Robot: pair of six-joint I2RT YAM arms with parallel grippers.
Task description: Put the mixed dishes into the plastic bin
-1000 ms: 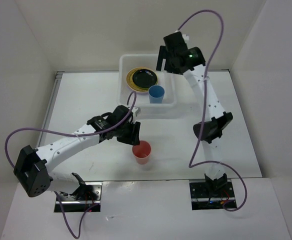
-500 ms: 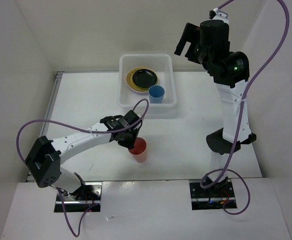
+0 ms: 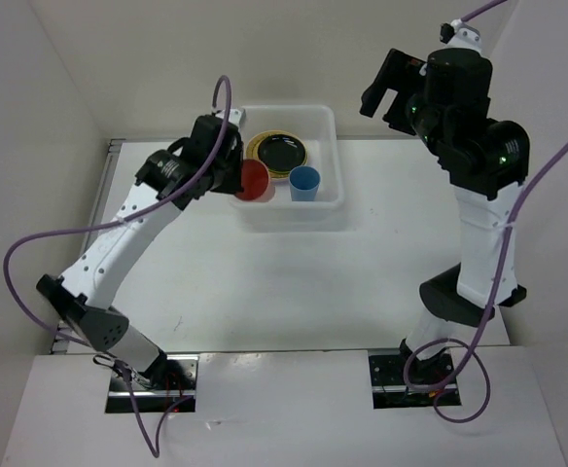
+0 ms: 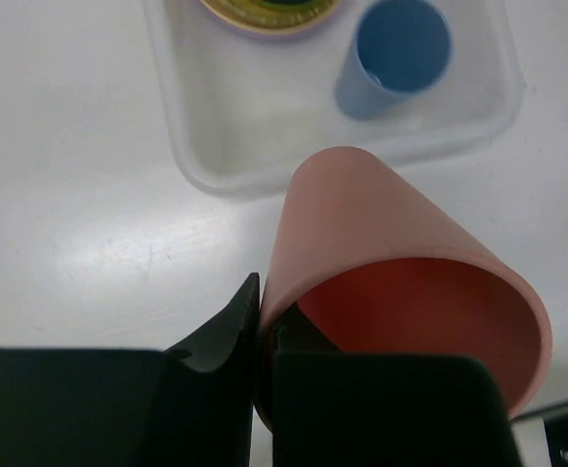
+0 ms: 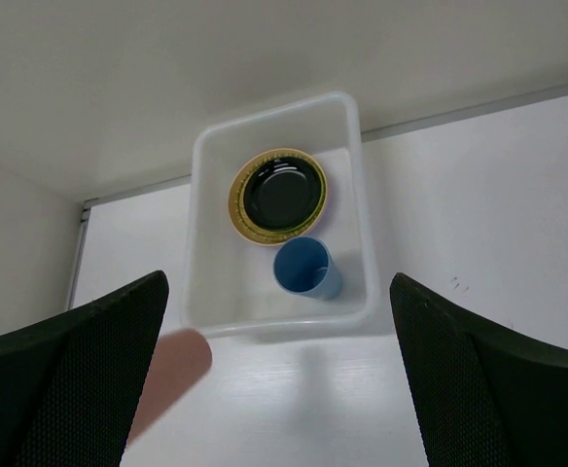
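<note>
My left gripper (image 3: pixel 237 179) is shut on the rim of the pink cup (image 3: pixel 253 181), one finger inside and one outside, and holds it in the air, tilted, by the plastic bin's (image 3: pixel 284 109) near left corner. The left wrist view shows the pink cup (image 4: pixel 401 263) in my left gripper (image 4: pixel 263 321) in front of the plastic bin (image 4: pixel 172 117). Inside the bin lie a stack of plates (image 3: pixel 276 153), black on top, and a blue cup (image 3: pixel 304 183). My right gripper (image 3: pixel 386 92) hangs open high above the bin's right side, holding nothing.
The right wrist view looks down between wide-spread fingers (image 5: pixel 70 370) at the bin (image 5: pixel 362 195), the plates (image 5: pixel 279 195), the blue cup (image 5: pixel 303 268) and the blurred pink cup (image 5: pixel 172 375). White walls enclose the table on three sides.
My left gripper closed on the pink cup near the table's front, lifted it and carried it back to the bin's left corner. The right arm rose away from the bin.
</note>
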